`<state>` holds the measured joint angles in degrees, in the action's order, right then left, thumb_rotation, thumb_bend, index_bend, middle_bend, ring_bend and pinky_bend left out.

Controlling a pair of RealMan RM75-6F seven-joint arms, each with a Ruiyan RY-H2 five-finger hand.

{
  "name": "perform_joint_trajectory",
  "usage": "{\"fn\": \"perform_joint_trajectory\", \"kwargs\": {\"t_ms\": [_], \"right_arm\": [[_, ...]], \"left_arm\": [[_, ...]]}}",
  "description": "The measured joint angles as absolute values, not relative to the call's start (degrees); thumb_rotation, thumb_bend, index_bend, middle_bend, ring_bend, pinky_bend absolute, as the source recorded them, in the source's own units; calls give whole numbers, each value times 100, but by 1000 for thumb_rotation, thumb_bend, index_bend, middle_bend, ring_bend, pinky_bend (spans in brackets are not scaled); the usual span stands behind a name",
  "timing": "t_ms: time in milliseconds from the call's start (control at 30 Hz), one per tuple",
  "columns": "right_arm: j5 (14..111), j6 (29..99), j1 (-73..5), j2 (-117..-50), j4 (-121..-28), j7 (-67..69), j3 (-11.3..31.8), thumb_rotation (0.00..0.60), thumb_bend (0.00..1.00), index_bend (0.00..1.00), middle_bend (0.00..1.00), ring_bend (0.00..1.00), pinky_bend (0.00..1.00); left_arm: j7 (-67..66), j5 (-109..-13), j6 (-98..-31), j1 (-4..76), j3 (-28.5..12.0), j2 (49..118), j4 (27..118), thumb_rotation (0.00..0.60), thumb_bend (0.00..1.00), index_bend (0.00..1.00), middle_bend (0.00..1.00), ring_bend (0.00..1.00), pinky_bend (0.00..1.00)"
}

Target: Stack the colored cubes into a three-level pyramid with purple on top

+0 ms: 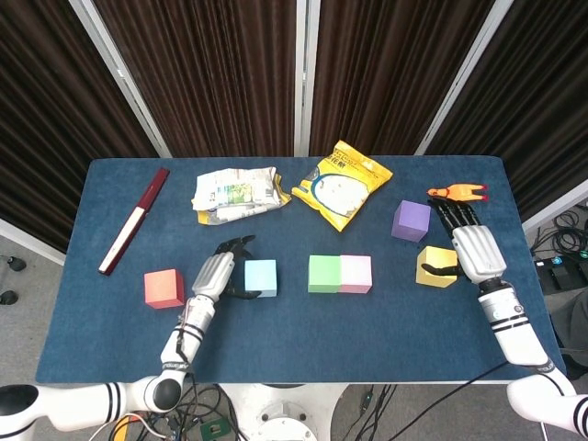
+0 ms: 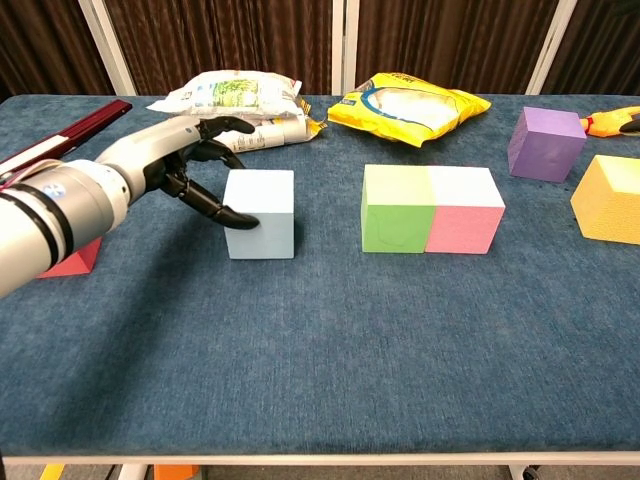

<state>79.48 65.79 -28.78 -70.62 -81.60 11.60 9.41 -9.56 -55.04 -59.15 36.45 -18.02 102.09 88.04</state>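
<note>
The light blue cube sits left of centre. My left hand is against its left side, the thumb touching the near left edge and the fingers curved past the far corner, not closed on it. A red cube lies left of that arm. The green cube and pink cube touch side by side. The purple cube stands behind the yellow cube. My right hand lies beside the yellow cube, fingers stretched out, thumb above it.
At the back lie a crumpled white packet, a yellow snack bag and a dark red flat box. An orange toy sits just beyond my right hand's fingertips.
</note>
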Motion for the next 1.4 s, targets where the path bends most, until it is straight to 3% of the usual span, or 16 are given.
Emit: {"fn": "perform_joint_trajectory", "kwargs": {"t_ms": [1400], "right_arm": [[7971, 6484, -2737, -6977, -7953, 1497, 900, 600, 0, 0, 79, 0, 0]], "left_arm": [[-271, -5762, -5571, 4388, -2009, 11048, 7566, 600, 155, 100, 462, 53, 33]]}}
